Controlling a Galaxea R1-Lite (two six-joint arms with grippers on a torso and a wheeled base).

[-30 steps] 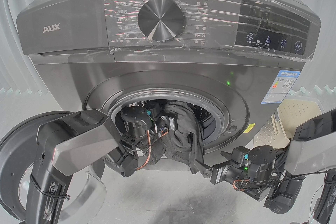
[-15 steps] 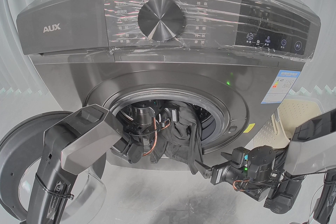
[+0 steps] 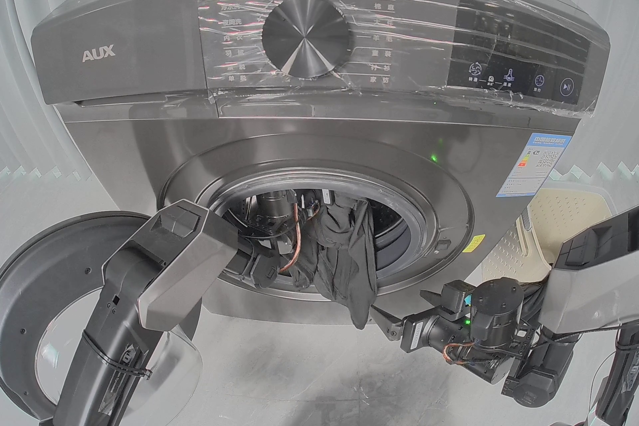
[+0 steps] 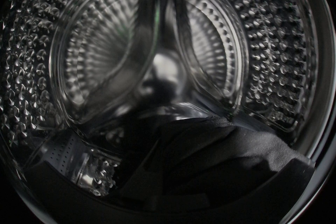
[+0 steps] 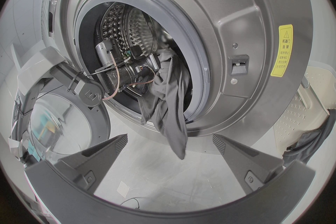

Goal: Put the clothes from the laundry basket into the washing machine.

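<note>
A dark grey garment (image 3: 346,254) hangs out of the washing machine's round opening (image 3: 426,214), its tail draped over the lower rim. My left gripper (image 5: 156,59) is inside the drum mouth, shut on the garment's upper end. In the left wrist view the cloth (image 4: 217,154) lies along the dimpled steel drum (image 4: 280,42). My right gripper (image 5: 169,139) stands open, low in front of the machine and to the right of the opening, with nothing between its fingers; the head view has it (image 3: 399,309) just to the right of the garment's tail.
The machine's door (image 3: 40,287) stands swung open at the left. The cream laundry basket (image 3: 566,221) stands at the right, beside the machine, with another dark piece of clothing (image 5: 308,140) hanging at its edge. Grey floor lies in front.
My left arm has pushed farther into the drum, drawing the garment up and inward, so less of it hangs over the rim. The right arm has not moved.
</note>
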